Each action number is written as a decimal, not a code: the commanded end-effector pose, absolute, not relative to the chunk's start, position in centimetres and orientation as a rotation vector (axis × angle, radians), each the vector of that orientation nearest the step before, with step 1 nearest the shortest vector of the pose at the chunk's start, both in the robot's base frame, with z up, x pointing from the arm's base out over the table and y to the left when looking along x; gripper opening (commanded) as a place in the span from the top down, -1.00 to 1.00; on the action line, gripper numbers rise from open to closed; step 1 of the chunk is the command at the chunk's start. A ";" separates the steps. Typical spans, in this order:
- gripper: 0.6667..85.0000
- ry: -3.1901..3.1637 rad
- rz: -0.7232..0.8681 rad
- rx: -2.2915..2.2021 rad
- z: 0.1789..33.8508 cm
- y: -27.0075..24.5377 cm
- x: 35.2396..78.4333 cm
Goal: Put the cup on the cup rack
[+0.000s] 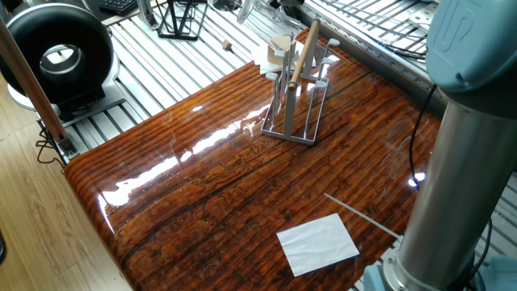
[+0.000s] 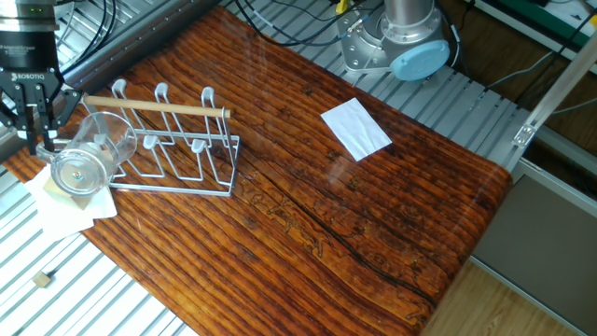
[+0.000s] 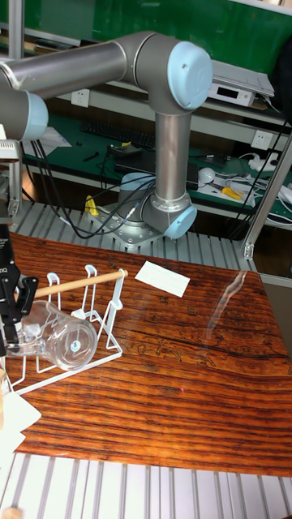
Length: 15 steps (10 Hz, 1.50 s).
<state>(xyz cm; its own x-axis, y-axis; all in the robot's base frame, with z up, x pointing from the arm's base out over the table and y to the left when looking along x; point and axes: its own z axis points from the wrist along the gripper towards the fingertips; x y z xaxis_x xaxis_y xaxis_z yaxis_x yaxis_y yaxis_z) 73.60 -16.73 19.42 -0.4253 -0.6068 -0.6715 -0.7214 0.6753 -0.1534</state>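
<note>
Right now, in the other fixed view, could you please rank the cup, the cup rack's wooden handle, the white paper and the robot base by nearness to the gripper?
1. cup, held at the gripper, far left.
2. wooden handle, just to its right.
3. white paper, mid-table.
4. robot base, top, past the table edge.

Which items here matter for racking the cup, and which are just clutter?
Job:
cup, tilted on its side at the rack's end
cup rack
gripper, beside the cup

Lying about:
white paper
black wire stand
paper sheets under the cup
</note>
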 end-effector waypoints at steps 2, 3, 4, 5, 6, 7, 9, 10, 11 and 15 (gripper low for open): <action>0.99 2.131 0.223 -1.007 19.6 -16.7 73.9; 0.99 2.128 0.229 -1.005 19.6 -16.6 73.9; 0.99 2.123 0.236 -1.004 19.7 -16.6 73.8; 0.99 2.120 0.241 -1.006 19.8 -16.5 73.6; 0.99 2.119 0.239 -1.009 19.8 -16.6 73.6; 0.99 2.119 0.238 -1.010 19.7 -16.7 73.5; 0.99 2.124 0.235 -1.010 19.5 -16.9 73.3; 0.99 2.124 0.235 -1.010 19.5 -17.0 73.3; 0.99 2.124 0.236 -1.009 19.3 -17.0 73.3; 0.99 2.103 0.251 -1.001 18.6 -17.1 73.5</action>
